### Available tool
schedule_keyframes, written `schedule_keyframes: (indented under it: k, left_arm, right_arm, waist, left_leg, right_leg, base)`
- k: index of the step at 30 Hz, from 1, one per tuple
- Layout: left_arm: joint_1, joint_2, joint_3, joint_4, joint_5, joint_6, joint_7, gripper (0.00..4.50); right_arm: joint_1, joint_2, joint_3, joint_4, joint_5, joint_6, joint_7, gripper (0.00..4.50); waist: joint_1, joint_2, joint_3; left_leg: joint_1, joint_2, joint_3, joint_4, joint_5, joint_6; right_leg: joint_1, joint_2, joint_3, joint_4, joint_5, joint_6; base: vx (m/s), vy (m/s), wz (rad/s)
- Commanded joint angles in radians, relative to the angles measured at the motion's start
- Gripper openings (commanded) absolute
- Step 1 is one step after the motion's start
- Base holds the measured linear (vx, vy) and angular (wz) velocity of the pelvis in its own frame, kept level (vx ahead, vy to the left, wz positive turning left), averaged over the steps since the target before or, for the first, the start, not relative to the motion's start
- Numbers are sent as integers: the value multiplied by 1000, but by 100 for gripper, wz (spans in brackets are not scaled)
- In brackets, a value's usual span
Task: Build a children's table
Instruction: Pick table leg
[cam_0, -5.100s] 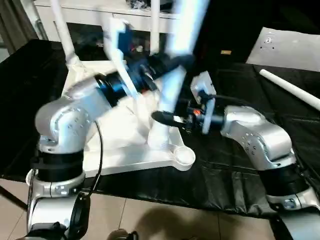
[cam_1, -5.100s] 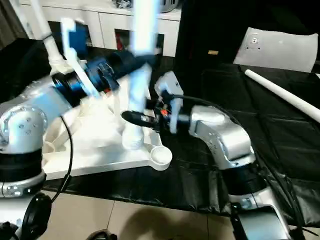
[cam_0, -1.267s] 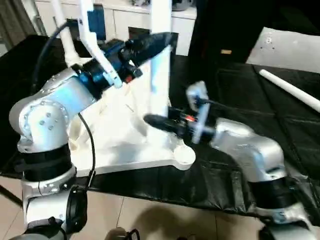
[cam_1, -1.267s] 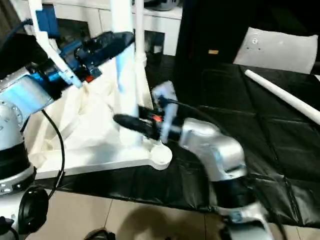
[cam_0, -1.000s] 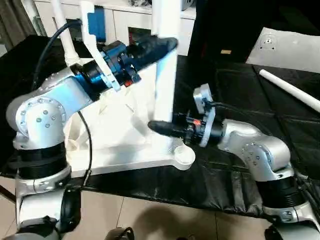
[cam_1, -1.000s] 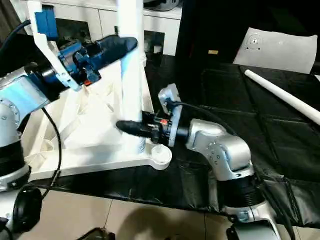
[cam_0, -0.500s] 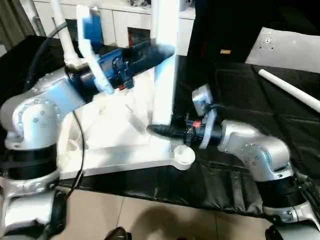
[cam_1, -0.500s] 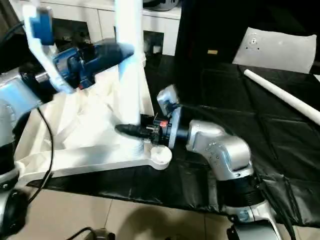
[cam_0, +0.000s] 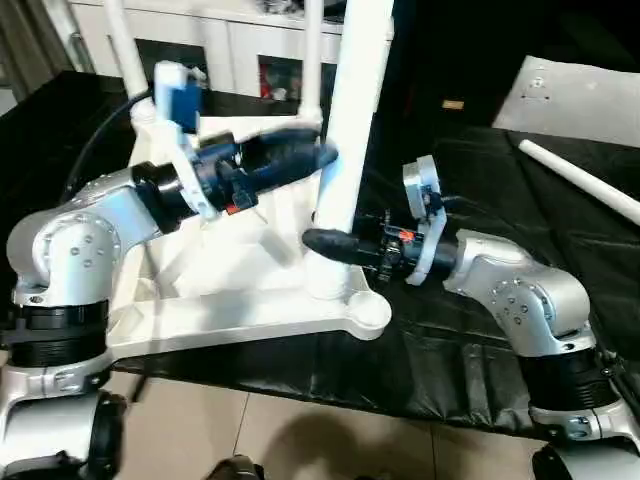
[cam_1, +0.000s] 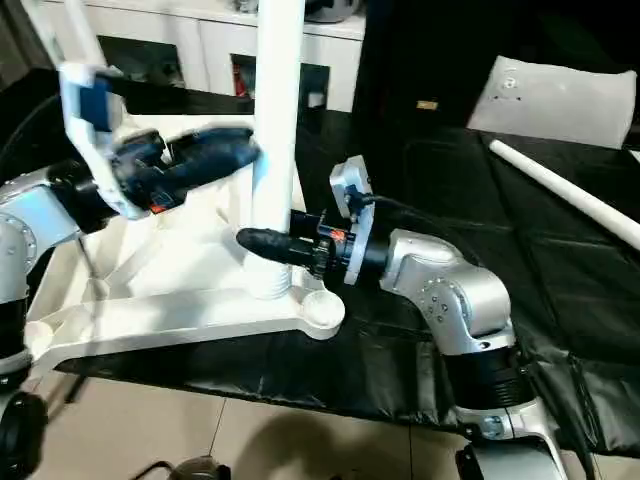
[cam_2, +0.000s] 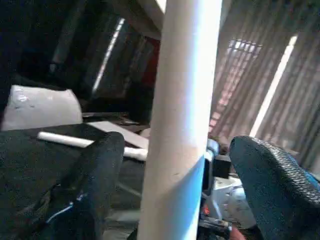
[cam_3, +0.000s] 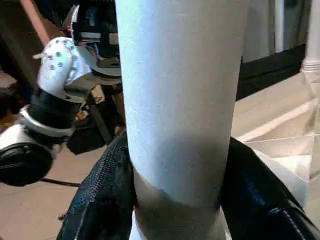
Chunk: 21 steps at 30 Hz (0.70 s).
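Two hands on one leg. It stands near vertical, long axis straight up, foot on the upturned children's table top just beside the round near-corner socket. The top lies on the black tabletop.

Right hand is clamped on the leg low down, close to the foot. Left hand is higher up and open, with the leg between its fingers.

Next move turns on the vertical axis: my guess is a push straight down, and the right hand is nearer the joint.

Left wrist view shows clear gaps either side of the leg; right wrist view shows both pads hard against it. Head views add a spare leg lying flat, well off to my right. No view tells me whether the foot is fully seated.
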Motion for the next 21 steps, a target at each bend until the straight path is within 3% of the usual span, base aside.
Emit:
schedule_keyframes:
  k: [1, 9, 10, 11, 13, 21]
  left_arm:
    - [-12, -17, -28, -26, -32, 30, -8, 418]
    - [-15, -52, -90, -38, -26, 41, -19, 450]
    - [-15, -53, -94, -31, -14, 32, -17, 411]
    - [-15, -53, -94, -31, -14, 32, -17, 411]
    - [-17, -65, -78, -16, -28, 28, -15, 407]
    - [-5, -55, -72, -35, -64, 37, -47, 325]
  right_arm:
    - [-3, -16, 1, -33, 25, 7, 28, 191]
    - [3, -50, 34, -48, 29, 29, 82, 191]
    - [5, -52, 38, -49, 25, 27, 83, 191]
    - [5, -52, 38, -49, 25, 27, 83, 191]
    - [9, -57, 39, -51, 25, 28, 87, 191]
    - [12, -64, 47, -53, 30, 28, 98, 191]
  waist:
    - [3, 12, -74]
    - [4, 9, -75]
    - [4, 9, -74]
    - [3, 13, -75]
    - [3, 11, -75]
    - [4, 11, -75]
  left_leg:
    - [16, 33, 2, -83, -183, -39]
    - [13, 33, 3, -81, -160, -27]
    - [13, 34, 2, -81, -162, -27]
    - [13, 33, 3, -81, -165, -28]
    - [13, 33, 2, -81, -159, -28]
    - [15, 34, 2, -81, -162, -25]
  right_leg:
    - [57, -63, 46, -65, -155, -215]
    - [60, -63, 46, -67, -154, -209]
    - [60, -63, 46, -68, -162, -205]
    - [59, -62, 46, -70, -166, -202]
    - [59, -61, 45, -68, -154, -206]
    - [58, -61, 45, -67, -154, -210]
  base:
    - [0, 0, 0]
    - [0, 0, 0]
    - [0, 0, 0]
    - [0, 0, 0]
    - [0, 0, 0]
    - [0, 0, 0]
